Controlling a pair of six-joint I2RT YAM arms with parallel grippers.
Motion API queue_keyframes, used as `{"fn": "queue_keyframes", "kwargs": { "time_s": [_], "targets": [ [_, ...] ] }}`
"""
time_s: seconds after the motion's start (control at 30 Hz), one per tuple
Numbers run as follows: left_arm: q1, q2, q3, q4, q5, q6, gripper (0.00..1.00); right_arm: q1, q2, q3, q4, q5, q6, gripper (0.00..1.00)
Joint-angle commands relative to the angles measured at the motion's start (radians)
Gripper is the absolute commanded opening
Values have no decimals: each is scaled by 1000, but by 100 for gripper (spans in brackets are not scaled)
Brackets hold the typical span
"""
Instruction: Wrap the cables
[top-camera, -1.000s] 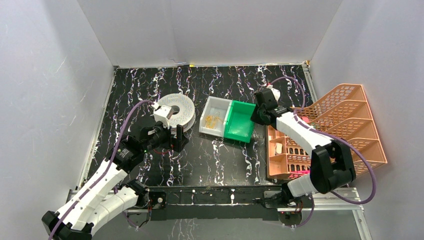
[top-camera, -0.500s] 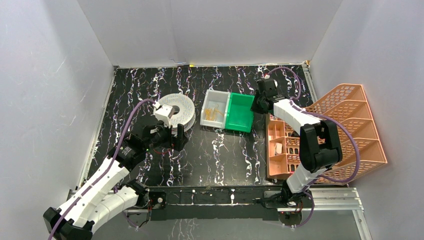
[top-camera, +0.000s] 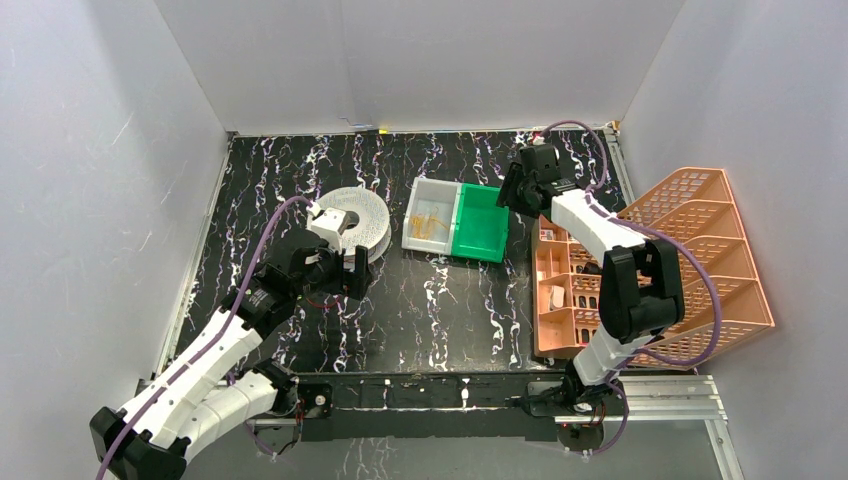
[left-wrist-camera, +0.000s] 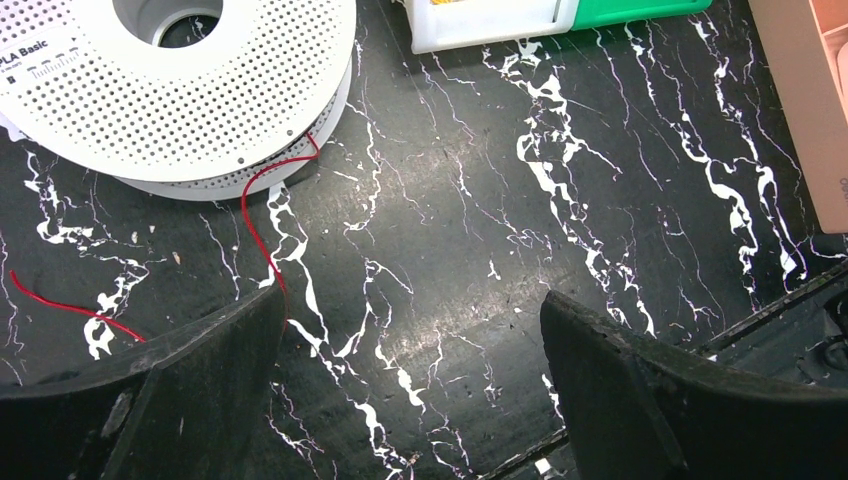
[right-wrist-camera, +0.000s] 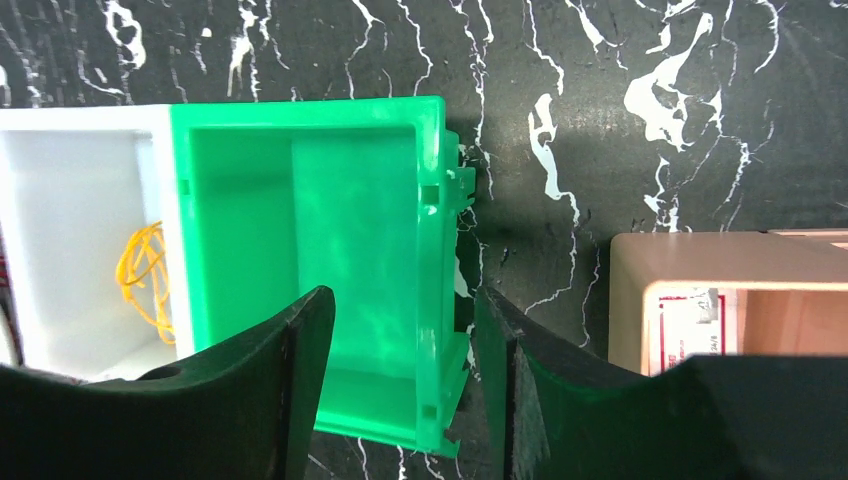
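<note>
The only writing that could be read was "PLA Basic", printed on the top face of the white perforated spool (left-wrist-camera: 200, 100) and cut by the left edge of the left wrist view; a row of small marks under it was too fine to read. A white label inside the peach rack (right-wrist-camera: 700, 250) carried print too small to make out.

1 spool lay flat on the black, white-veined worktop (left-wrist-camera: 500, 200), left of centre. A thin red cable (left-wrist-camera: 262, 215) came out from under its near edge and ran toward the left gripper (left-wrist-camera: 411, 298), passing behind 1 finger. A 2nd red stretch (left-wrist-camera: 70, 308) lay further left. Whether the 2 joined could not be told, since the finger hid the gap. The left jaws stood wide apart above bare worktop, holding nothing.

2 bins sat touching side by side at the centre: a white bin (right-wrist-camera: 90, 118) on the left and a green bin (right-wrist-camera: 350, 230) on the right. 1 tangle of yellow cable (right-wrist-camera: 145, 275) lay in the white bin; the green one showed only its own floor. The right gripper (right-wrist-camera: 403, 295) hung over the green bin's right wall with its jaws partly apart, 1 finger inside and 1 outside, not clamped. The rack stood at the right edge of the worktop, its contents too small to name.
</note>
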Motion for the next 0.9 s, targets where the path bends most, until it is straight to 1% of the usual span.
{"fn": "queue_keyframes", "kwargs": {
  "time_s": [0.0, 0.13, 0.3, 0.53, 0.87],
  "targets": [
    [-5, 0, 8, -11, -39, 9, 98, 1, -111, 57, -7, -2, -23, 62],
    [-4, 1, 9, -14, -49, 8, 98, 38, -148, 82, -15, -38, -22, 61],
    [-4, 5, 14, -13, -52, 8, 98, 142, -144, 140, -22, -32, -19, 61],
    [-4, -16, 12, -13, -50, 5, 98, 279, -9, 280, -62, 41, -25, 55],
    [-4, -40, 12, -19, -48, 1, 98, 362, 277, 474, -145, 139, 37, 53]
  ]
}}
